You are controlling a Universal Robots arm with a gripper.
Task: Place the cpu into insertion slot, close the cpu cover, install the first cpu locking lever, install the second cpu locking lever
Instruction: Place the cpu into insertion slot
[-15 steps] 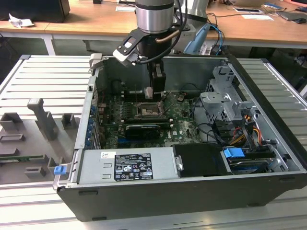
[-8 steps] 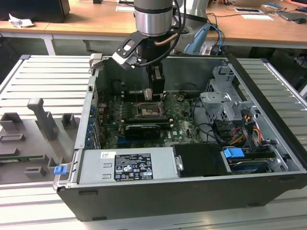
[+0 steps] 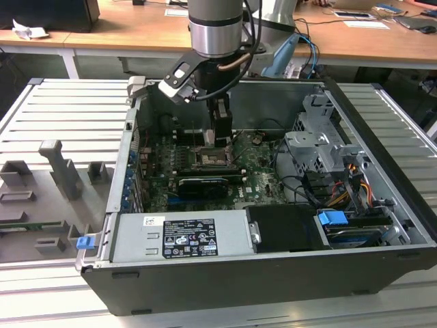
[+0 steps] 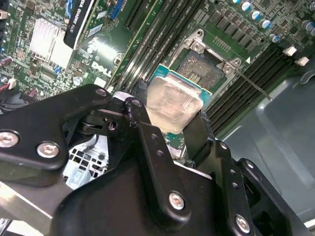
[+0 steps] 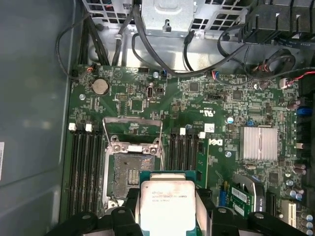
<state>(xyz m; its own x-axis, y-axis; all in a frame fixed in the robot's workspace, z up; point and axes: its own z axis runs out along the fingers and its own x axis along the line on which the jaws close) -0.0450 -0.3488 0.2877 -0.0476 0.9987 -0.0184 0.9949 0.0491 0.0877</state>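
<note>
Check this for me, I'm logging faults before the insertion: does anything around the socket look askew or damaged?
Nothing looks damaged or askew. The end effector holds the cpu near the open insertion slot, not yet seated; the cpu cover is swung open.

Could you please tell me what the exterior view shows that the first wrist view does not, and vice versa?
The exterior view takes in the computer case, its power supply, the arm and the grooved table. The first wrist view looks down on the cpu gripped in the claw and the white clips of the memory slots. Both show the claw close to the insertion slot on the motherboard.
</note>
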